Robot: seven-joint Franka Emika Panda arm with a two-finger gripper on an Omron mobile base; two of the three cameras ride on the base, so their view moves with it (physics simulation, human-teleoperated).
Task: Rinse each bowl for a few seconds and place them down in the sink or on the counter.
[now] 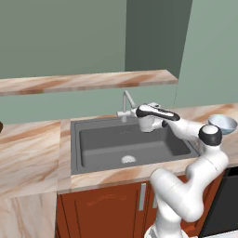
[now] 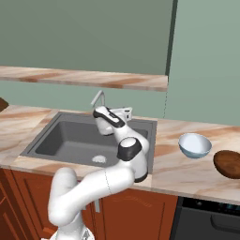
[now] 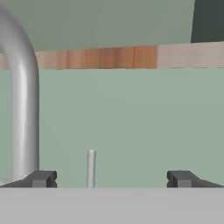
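A pale blue-grey bowl (image 1: 223,123) (image 2: 194,145) sits upright on the counter (image 1: 28,153) (image 2: 183,173) to the right of the sink (image 1: 130,146) (image 2: 70,138). A dark brown round bowl-like thing (image 2: 228,164) lies further right. My gripper (image 1: 135,112) (image 2: 124,112) (image 3: 111,179) hovers at the sink's back rim, pointing at the wall. It is open and holds nothing. The silver gooseneck faucet (image 1: 126,103) (image 2: 98,100) (image 3: 21,109) rises just left of the left fingertip (image 3: 41,178). A thin faucet lever (image 3: 91,168) stands between the fingers.
A narrow marble shelf (image 1: 88,82) (image 2: 84,78) runs along the wall above the faucet. Reddish-brown cabinet fronts (image 1: 107,209) sit under the counter, with a black appliance (image 2: 206,220) at the lower right. A dark object (image 2: 2,104) peeks in at the far left.
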